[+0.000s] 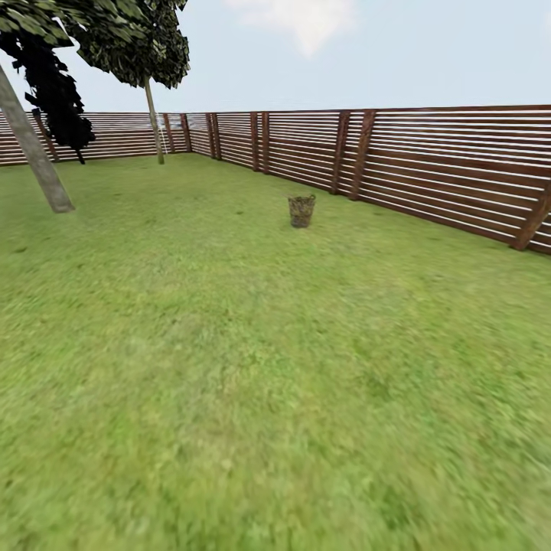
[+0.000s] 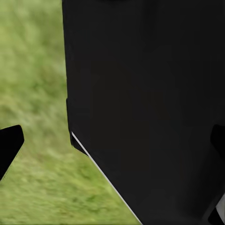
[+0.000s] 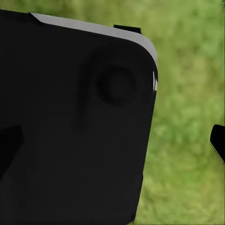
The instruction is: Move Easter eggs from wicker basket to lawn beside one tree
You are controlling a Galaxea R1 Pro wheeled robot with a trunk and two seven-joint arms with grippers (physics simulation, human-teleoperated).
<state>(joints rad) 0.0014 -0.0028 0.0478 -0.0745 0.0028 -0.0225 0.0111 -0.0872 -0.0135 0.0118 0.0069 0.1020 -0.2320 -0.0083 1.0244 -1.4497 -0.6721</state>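
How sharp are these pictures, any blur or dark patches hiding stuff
Head view: the near lawn is smeared and soft, the wicker basket is small but distinct, and the fence is crisp. Left wrist view: a flat black robot body blocks most of the blurred grass. Right wrist view: much the same.

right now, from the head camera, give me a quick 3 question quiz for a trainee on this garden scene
1. True or false: the wicker basket stands upright on the lawn.
2. Which lies closer behind the basket? A) the slatted fence B) the leaning tree trunk
3. Fill in: the eggs cannot be made out at this distance, so the robot's likely next step is to ____ the basket.

Key: 1 true; 2 A; 3 approach
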